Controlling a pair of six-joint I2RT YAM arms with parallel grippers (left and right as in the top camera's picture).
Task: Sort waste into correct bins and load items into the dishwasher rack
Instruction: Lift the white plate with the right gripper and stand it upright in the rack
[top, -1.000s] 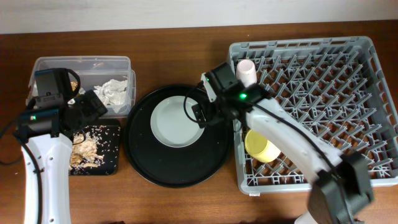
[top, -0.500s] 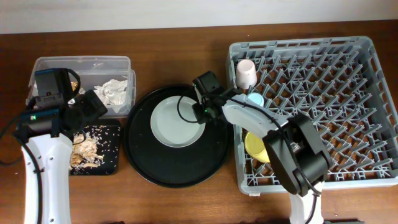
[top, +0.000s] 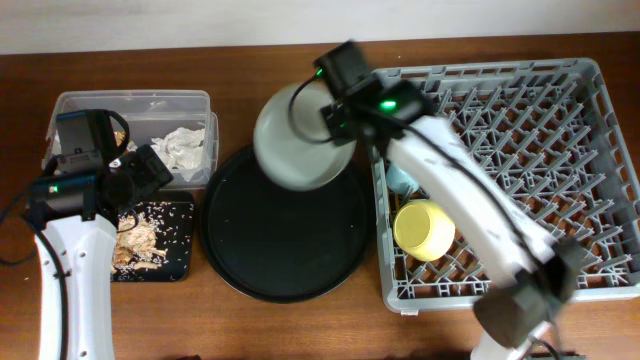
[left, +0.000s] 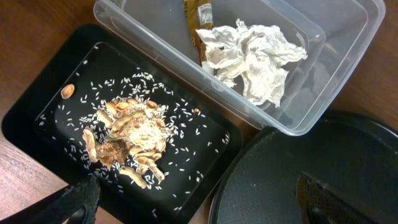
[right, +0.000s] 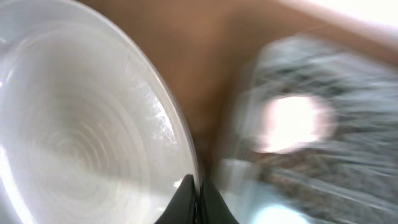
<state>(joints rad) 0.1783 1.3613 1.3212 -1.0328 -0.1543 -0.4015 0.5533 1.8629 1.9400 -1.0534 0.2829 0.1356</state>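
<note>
My right gripper (top: 335, 118) is shut on the rim of the pale grey-green plate (top: 298, 138), which hangs lifted and tilted above the back of the round black tray (top: 285, 245), beside the grey dishwasher rack (top: 560, 80). In the right wrist view the fingers (right: 186, 202) pinch the plate (right: 81, 137) edge; the picture is blurred. The yellow bowl (top: 422, 229) and a light-blue cup (top: 402, 180) sit in the rack. My left gripper (left: 196, 208) hangs open above the back edge of the shallow black tray (left: 37, 118) with food scraps (left: 134, 134). The napkin (left: 252, 53) and gold wrapper (left: 200, 15) lie in the clear box (left: 348, 43).
The round black tray (top: 285, 245) lies between the bins on the left and the rack on the right. The clear box (top: 80, 105) stands at the back left, the shallow black tray (top: 180, 265) in front of it. White rice grains are scattered in that tray.
My right gripper has shut on the plate's rim and lifted it off the round black tray, up and toward the back. The left arm has not moved.
</note>
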